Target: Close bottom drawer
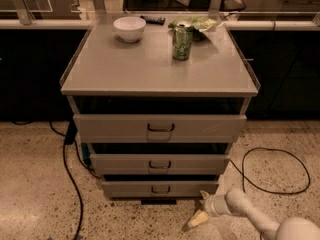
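Note:
The bottom drawer (160, 188) is a grey-beige metal drawer with a small dark loop handle, the narrowest of the cabinet's three. Its front sits about flush under the middle drawer (160, 163), with a dark open gap still showing above it. My gripper (201, 209) is low at the bottom right, on a white arm, just in front of and below the bottom drawer's right corner. It hangs over the speckled floor, with its upper finger at the drawer front.
The top drawer (160, 128) is the widest. On the cabinet top (125, 69) stand a white bowl (129, 28), a green can (182, 41) and a green bag (200, 24). Black cables lie on the floor at left (67, 159) and right (272, 171).

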You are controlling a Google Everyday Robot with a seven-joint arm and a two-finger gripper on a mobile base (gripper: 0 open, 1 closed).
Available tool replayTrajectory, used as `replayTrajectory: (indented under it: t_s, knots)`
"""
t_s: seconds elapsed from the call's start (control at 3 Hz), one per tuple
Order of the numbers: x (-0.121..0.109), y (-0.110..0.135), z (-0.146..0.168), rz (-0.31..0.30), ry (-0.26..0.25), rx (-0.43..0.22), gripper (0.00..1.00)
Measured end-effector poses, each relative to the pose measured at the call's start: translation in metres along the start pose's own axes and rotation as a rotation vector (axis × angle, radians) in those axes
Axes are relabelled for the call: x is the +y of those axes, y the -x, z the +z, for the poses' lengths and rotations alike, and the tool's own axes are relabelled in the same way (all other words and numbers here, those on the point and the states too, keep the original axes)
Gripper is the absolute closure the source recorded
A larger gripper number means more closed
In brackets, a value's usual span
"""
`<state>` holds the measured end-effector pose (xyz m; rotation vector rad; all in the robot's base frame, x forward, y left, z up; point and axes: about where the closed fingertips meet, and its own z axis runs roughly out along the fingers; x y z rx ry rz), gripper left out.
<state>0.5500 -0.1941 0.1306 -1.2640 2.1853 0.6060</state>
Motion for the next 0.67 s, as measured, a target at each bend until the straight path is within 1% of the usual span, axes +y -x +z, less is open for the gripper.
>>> replayTrajectory:
  t_s: [0.33,0.67]
  knots:
    - [-0.0105,0.0029,-0.0007,0.054,-0.083,-0.058,0.0]
    - [-0.0131,0.0034,-0.0009,0.06,-0.098,-0.066,0.0]
